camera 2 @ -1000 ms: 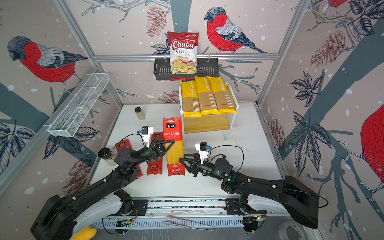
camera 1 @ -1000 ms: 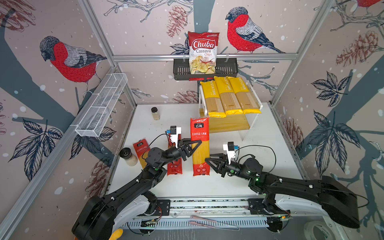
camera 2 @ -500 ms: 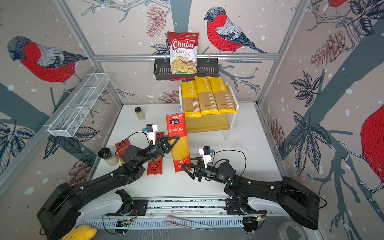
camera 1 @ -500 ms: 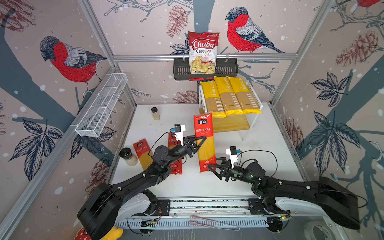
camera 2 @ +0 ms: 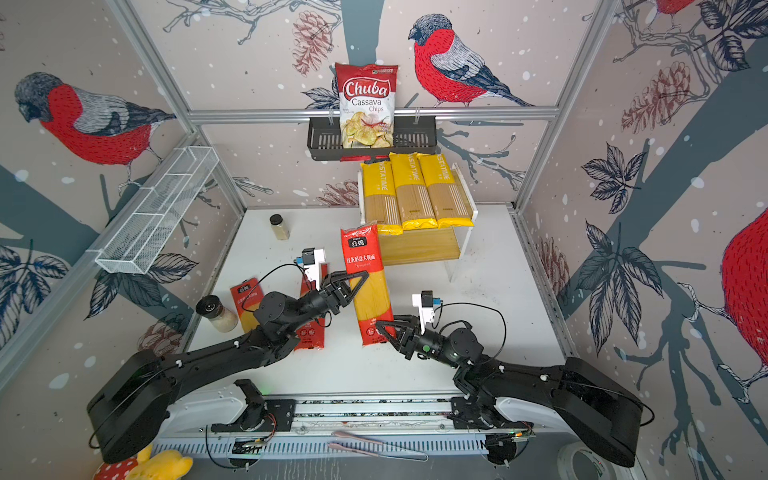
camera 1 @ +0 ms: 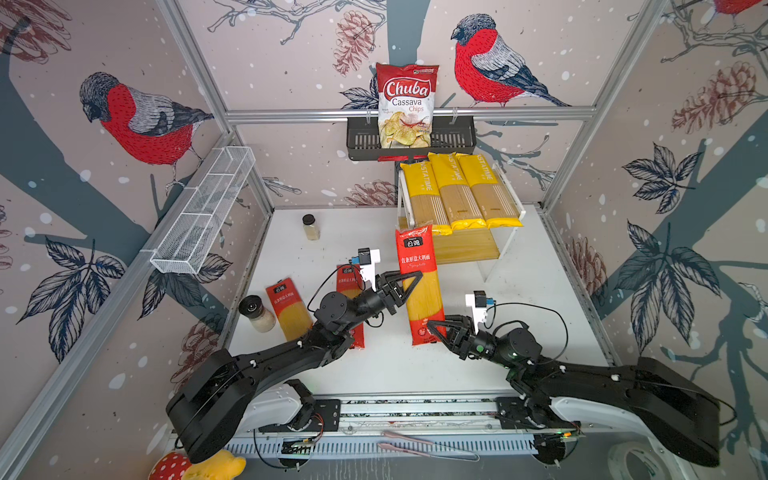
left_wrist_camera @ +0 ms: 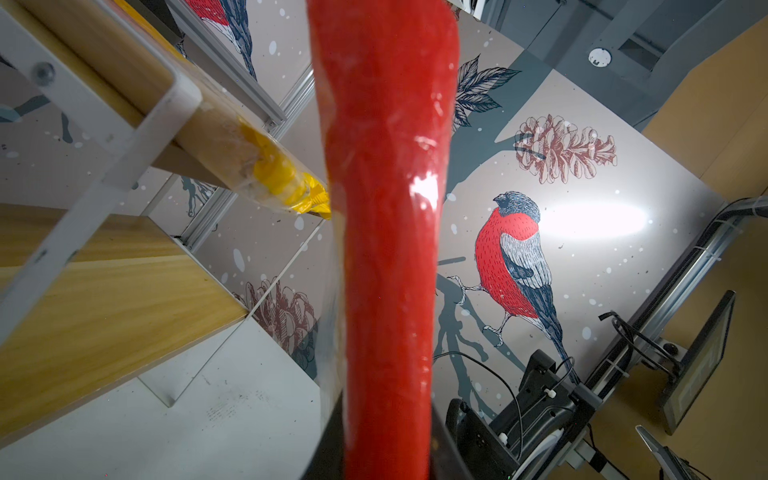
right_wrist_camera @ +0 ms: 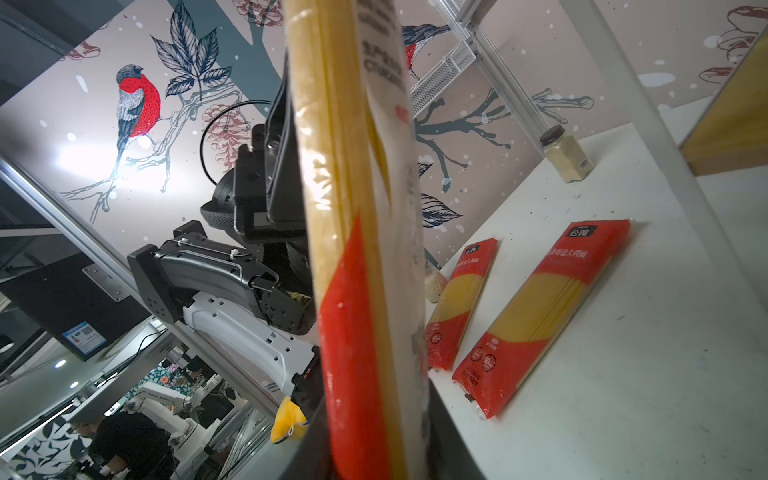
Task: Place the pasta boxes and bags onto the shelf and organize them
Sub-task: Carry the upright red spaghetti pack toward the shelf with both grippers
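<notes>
Whereas the lifted red pack [camera 1: 426,299] was lower and nearer the front of the counter [camera 1: 519,291] a second ago, with the right jaws standing spread beside its near end, it has since been carried forward. In both top views its far end now overlaps the front edge of the lower board of the shelf [camera 1: 469,249]; whether it touches the board cannot be told. The left jaws are kept clamped tight on the pack's far, red part, and the right jaws have been drawn in around its near, red end, which is seen running between them in the right wrist view. The pack is thus judged to be held at two places and steadied for being slid onto the lower tier, which would make it the fourth pack shelved. By count, six pasta packs are seen. Three yellow packs [camera 1: 457,191] are laid side by side on the upper tier, one red pack is held in the air, and two further red packs [right_wrist_camera: 544,316] are left flat on the counter by the left arm. One shelf, one chips bag [camera 1: 405,106] in one black basket [camera 1: 453,139], one white wire basket [camera 1: 203,212], one small jar [camera 1: 311,226] and one shaker [camera 1: 257,313] are also counted.
</notes>
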